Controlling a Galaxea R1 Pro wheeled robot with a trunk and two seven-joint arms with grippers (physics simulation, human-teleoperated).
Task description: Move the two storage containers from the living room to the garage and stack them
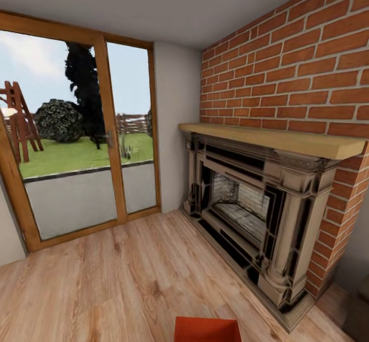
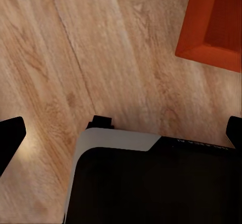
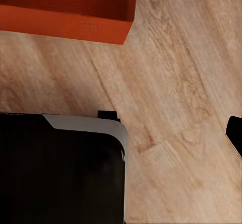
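The wood-plank floor point(image 1: 118, 285) is light and grainy, running from the robot's foot to the far wall. A red-orange bin point(image 1: 206, 329) sits on it at the near edge of the head view, only its top showing. In the left wrist view the bin point(image 2: 214, 25) has an open top, smooth walls and a darker inside. The robot's dark, white-edged base point(image 2: 151, 178) sits below that camera. Dark tips of the left tool point(image 2: 121, 133) show at both sides, wide apart, hanging above the planks. The right wrist view shows a bin point(image 3: 65, 10) wall beyond the base point(image 3: 60, 168); one tip of the right tool point(image 3: 234, 136) shows, so its state cannot be told. Farther off stand a brick fireplace point(image 1: 256, 214) with a wooden mantel point(image 1: 277, 138), and a glass door point(image 1: 77, 137) onto a lawn.
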